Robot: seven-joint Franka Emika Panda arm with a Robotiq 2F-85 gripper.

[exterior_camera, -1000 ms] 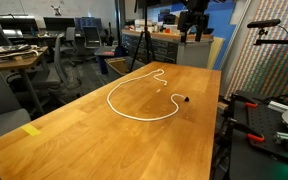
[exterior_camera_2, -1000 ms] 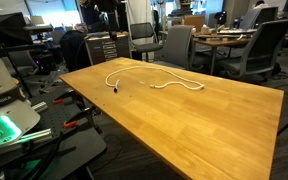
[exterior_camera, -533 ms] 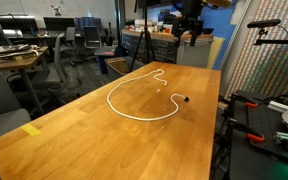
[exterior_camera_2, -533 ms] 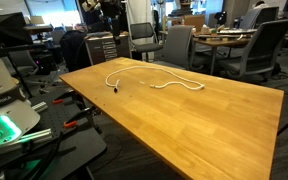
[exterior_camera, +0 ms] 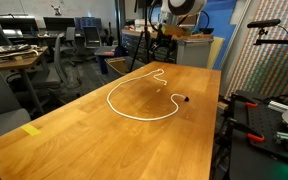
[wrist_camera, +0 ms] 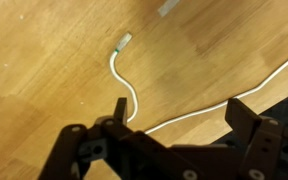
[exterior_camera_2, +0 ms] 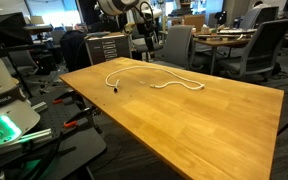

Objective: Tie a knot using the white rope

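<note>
Wooden table (exterior_camera: 74, 140) | white rope (wrist_camera: 130, 88) looped on top | office chairs (exterior_camera_2: 179, 45) behind

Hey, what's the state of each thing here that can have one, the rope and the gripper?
white rope, untied, lying loose in an open loop on the table, not held.
gripper, open, empty, up above the rope.

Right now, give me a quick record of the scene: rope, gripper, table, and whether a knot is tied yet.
Rope: white rope lying loose in an open loop on the table
Rope end: black tip resting on the wood near the table's side edge
Gripper: gripper open, raised above the rope, holding nothing
Surface: wooden table
Knot: none visible
</note>
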